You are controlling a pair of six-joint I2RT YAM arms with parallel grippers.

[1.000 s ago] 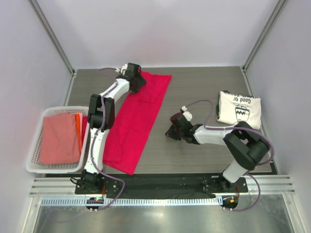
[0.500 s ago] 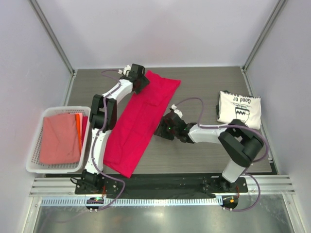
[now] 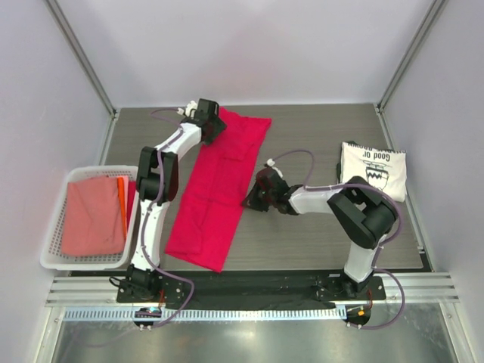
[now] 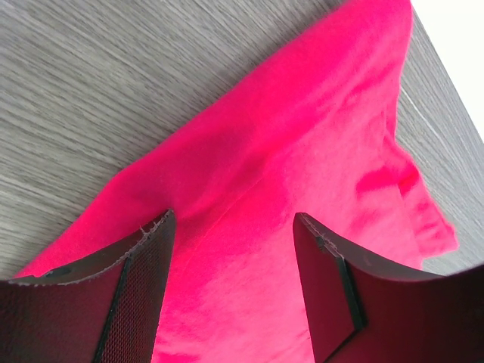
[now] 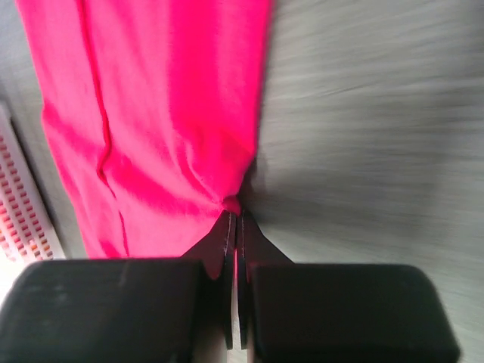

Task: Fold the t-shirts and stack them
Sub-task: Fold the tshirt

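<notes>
The crimson-pink t-shirt (image 3: 215, 189) lies as a long folded strip running from the far middle of the table toward the near edge. My left gripper (image 3: 212, 125) is at its far end, jaws open over the pink cloth (image 4: 302, 136), with the cloth lying between the fingertips (image 4: 233, 219). My right gripper (image 3: 252, 200) is at the strip's right edge and is shut on a pinch of the pink cloth (image 5: 151, 113), which bunches at the fingertips (image 5: 236, 212). The cream t-shirt (image 3: 372, 170) with black print lies folded at the right.
A white lattice basket (image 3: 51, 242) stands at the left edge and holds a salmon cloth (image 3: 94, 215) and something orange. The basket's corner shows in the right wrist view (image 5: 19, 208). Grey walls and frame posts surround the table.
My right gripper moved left from the bare table to the pink shirt's right edge and shut on it. The strip's near end has shifted right. My left gripper stays at the far end.
</notes>
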